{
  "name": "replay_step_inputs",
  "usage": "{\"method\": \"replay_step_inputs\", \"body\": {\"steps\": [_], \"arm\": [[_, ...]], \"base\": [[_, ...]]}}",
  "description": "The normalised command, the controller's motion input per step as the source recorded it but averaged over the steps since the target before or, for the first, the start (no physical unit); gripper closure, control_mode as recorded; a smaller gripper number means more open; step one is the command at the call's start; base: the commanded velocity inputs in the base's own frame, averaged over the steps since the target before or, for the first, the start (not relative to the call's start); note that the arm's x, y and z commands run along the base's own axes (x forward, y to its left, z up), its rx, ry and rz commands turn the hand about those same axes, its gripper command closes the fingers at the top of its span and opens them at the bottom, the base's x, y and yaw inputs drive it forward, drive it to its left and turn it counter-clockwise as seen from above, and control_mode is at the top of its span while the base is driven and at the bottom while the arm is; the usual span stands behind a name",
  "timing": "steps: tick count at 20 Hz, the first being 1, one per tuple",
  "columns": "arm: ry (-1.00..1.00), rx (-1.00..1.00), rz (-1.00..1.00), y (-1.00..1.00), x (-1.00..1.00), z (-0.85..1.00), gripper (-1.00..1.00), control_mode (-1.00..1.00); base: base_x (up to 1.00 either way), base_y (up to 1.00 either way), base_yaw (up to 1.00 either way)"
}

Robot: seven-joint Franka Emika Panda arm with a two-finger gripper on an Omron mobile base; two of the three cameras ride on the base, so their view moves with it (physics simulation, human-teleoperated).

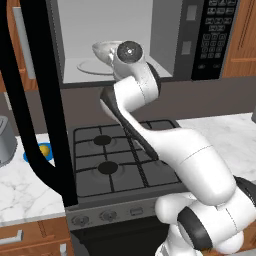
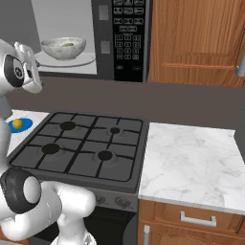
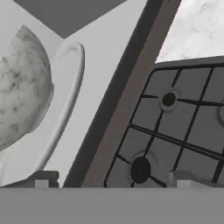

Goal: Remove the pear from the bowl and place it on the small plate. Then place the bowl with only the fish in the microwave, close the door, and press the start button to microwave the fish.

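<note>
A: Currently, where is the bowl (image 2: 63, 48) relative to the gripper (image 3: 111, 178)?

B: On the clear round turntable (image 2: 67, 61) inside the microwave (image 1: 120, 40), just ahead of the gripper and apart from it.

A: Surfaces?

B: Bowl: pale, mottled, rounded. Small plate (image 2: 20, 125): flat blue disc on the marbled worktop (image 2: 191, 162), carrying the yellow pear (image 2: 17, 123).

A: Gripper state?

B: Its 2 fingertips (image 3: 41, 178) stand wide apart, holding nothing.
</note>
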Motion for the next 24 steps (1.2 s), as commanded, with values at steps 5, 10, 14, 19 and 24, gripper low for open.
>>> {"method": "replay_step_inputs", "body": {"steps": [5, 10, 14, 19, 24], "arm": [[0.47, -0.54, 0.06, 0.12, -0.03, -0.98, -1.00, -1.00], [0.04, -0.51, 0.02, 0.00, -0.36, -0.67, -1.00, -1.00], [0.02, -0.41, 0.03, -0.04, -0.11, -0.60, -1.00, -1.00], [0.02, -0.37, 0.10, -0.32, -0.02, -0.56, -1.00, -1.00], [-0.03, -0.39, 0.05, 0.02, -0.48, -0.34, -1.00, -1.00]], "base": [[0.00, 0.00, 0.00], [0.00, 0.00, 0.00], [0.00, 0.00, 0.00], [0.00, 0.00, 0.00], [0.00, 0.00, 0.00]]}}
